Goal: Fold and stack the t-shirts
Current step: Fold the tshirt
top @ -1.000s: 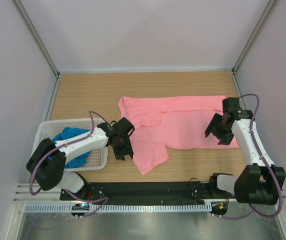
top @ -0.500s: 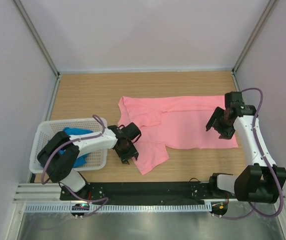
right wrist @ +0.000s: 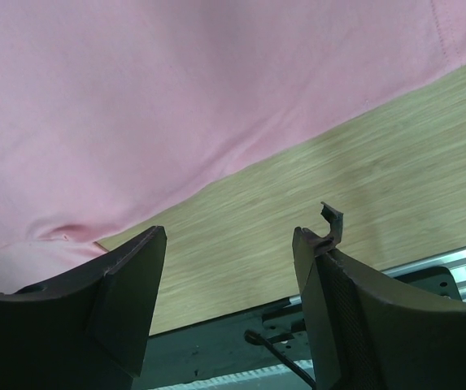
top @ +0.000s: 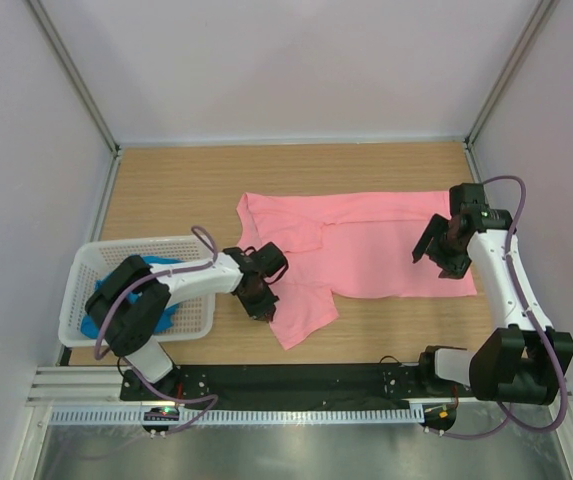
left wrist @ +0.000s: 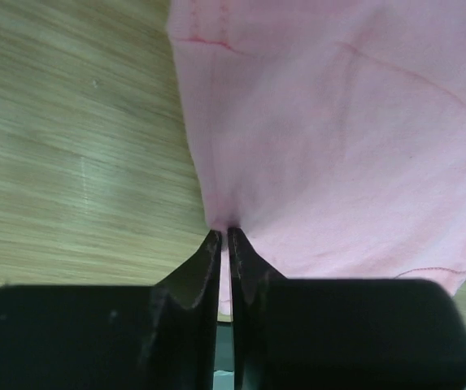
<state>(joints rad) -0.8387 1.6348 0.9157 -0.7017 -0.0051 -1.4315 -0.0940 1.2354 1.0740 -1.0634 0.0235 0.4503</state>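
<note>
Table [top: 166, 190]: wood surface, carrying everything under inspection. The pink t-shirt [top: 376, 245] lies spread across its middle, mostly flat, with the left part rumpled and one flap trailing toward the near edge. The basket [top: 136, 242] stands at the left, and the blue t-shirt [top: 170, 314] is bunched inside it, partly under my left arm. My left gripper [left wrist: 224, 236] is down at the pink shirt's left edge, its jaws pressed almost together with a pucker of pink cloth pinched at the very tips. My right gripper [right wrist: 228, 236] hangs over the shirt's right end, jaws spread, nothing between them, with the hem and bare wood below. Assessment: the step in hand appears to be taking hold of the pink shirt at both ends for a further fold. The left pinch looks shallow, so I should lift gently and confirm the cloth comes with it. The right side should come down on the hem and close on cloth before either end rises. I should then raise both ends together and keep the fabric taut so the crease runs straight. Risk noted: the rumpled left flap could tuck under and spoil the fold. Count: one table; two t-shirts, one pink and one blue; one basket; two grippers.
</note>
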